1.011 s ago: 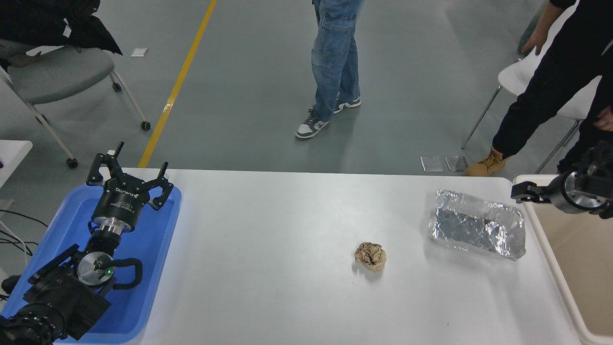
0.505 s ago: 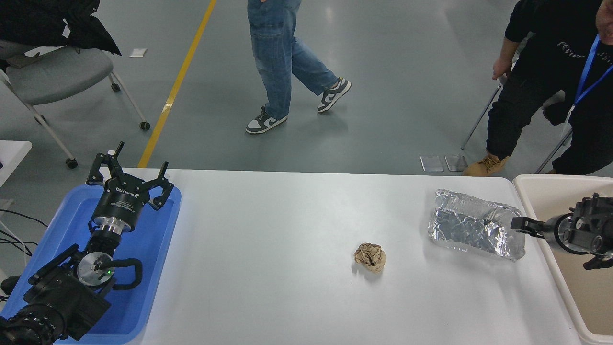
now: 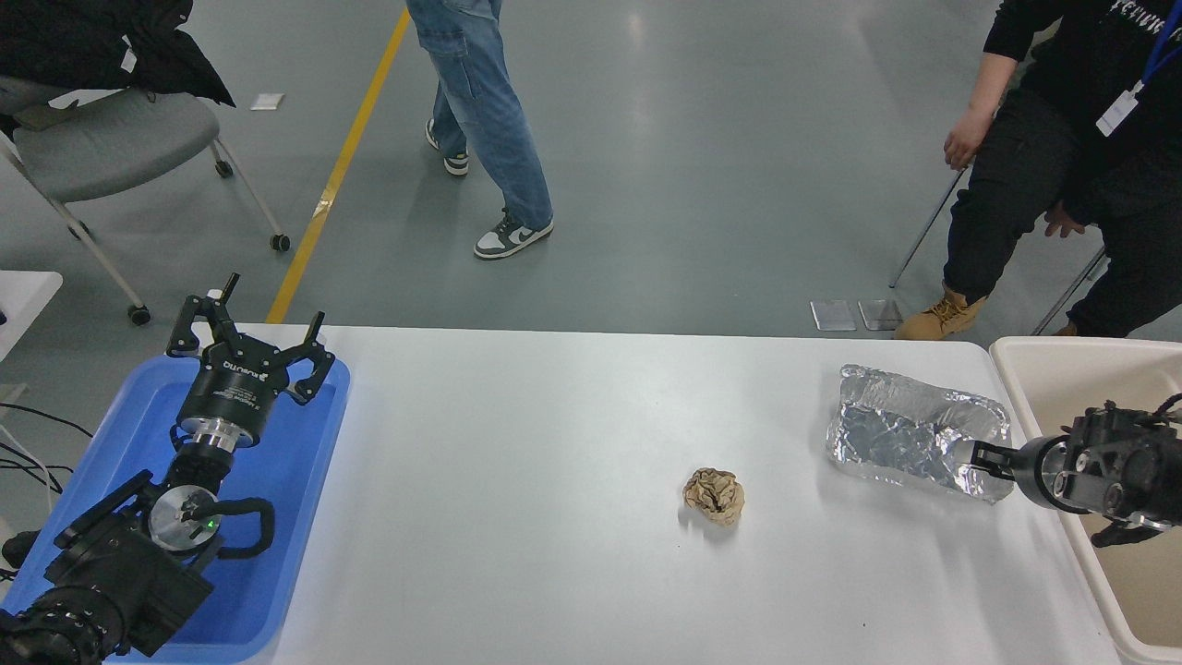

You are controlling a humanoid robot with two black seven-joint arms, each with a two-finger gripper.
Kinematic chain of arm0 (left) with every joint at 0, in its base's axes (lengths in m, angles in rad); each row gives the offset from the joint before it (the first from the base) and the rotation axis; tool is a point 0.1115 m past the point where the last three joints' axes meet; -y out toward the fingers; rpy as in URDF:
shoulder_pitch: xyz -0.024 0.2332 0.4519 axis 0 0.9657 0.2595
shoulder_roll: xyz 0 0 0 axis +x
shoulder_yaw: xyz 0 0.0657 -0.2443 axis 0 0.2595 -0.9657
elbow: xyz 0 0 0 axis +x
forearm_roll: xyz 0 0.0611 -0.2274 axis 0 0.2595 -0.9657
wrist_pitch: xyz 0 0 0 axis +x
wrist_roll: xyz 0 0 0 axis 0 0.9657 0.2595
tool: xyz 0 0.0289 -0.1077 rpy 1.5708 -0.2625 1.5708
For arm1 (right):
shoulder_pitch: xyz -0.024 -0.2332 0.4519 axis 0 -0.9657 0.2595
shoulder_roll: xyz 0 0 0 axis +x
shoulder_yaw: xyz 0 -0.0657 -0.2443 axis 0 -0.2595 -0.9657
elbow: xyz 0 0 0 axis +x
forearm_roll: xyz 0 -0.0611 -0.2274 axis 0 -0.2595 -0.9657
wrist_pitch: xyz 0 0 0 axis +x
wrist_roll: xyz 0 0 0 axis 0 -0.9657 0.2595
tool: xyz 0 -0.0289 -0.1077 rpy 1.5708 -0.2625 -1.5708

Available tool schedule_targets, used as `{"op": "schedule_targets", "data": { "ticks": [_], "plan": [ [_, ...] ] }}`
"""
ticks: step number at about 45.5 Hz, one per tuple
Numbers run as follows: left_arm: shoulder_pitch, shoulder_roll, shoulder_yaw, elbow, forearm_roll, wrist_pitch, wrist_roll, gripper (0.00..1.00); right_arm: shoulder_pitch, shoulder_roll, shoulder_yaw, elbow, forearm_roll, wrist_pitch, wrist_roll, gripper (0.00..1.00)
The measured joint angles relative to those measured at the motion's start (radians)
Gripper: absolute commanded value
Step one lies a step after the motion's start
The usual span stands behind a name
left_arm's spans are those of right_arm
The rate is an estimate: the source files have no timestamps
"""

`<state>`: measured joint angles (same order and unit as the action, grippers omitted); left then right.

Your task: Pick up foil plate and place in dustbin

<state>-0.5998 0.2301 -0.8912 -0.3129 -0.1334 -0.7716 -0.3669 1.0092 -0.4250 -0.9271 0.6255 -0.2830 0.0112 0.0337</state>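
Observation:
The foil plate [image 3: 910, 429], a shiny crinkled silver tray, lies on the white table at the right. The beige dustbin [image 3: 1048, 356] stands just right of it at the table's right edge. My right gripper [image 3: 979, 454] comes in from the right edge over the dustbin's left rim, and its tip is at the plate's near right corner. I cannot see whether it is open or shut, or whether it touches the foil. My left gripper [image 3: 247, 340] is parked open over the blue tray at the lower left.
A small brown crumpled paper ball [image 3: 714, 496] lies mid-table, left of the foil plate. A shallow blue tray [image 3: 295, 517] sits at the left edge. One person walks beyond the table's far side, another sits on a chair at the top right.
My right gripper has come down and to the left from above the dustbin's far corner to the foil plate's near right corner. The people behind the table have moved.

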Motion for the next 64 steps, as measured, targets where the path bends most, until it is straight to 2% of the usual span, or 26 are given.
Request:
{"op": "schedule_targets", "data": {
  "ticks": [2,3,15,23,42,64],
  "plan": [
    [0.0,0.0,0.0,0.0,0.0,0.0,0.0,1.0,-0.004,0.002,0.0,0.001,0.0,-0.004,0.003,0.0],
    [0.0,0.0,0.0,0.0,0.0,0.0,0.0,1.0,-0.005,0.003,0.0,0.001,0.0,-0.005,0.004,0.0],
    [0.0,0.0,0.0,0.0,0.0,0.0,0.0,1.0,-0.016,0.008,-0.008,0.002,-0.023,-0.017,0.053,0.0],
    [0.0,0.0,0.0,0.0,0.0,0.0,0.0,1.0,-0.008,0.007,-0.011,0.002,-0.073,-0.021,0.069,0.0],
    [0.0,0.0,0.0,0.0,0.0,0.0,0.001,1.0,0.137,-0.078,-0.037,0.059,-0.108,0.025,0.078,0.0],
    [0.0,0.0,0.0,0.0,0.0,0.0,0.002,1.0,0.592,-0.199,-0.214,0.361,-0.114,0.19,0.081,0.0]
  ]
}}
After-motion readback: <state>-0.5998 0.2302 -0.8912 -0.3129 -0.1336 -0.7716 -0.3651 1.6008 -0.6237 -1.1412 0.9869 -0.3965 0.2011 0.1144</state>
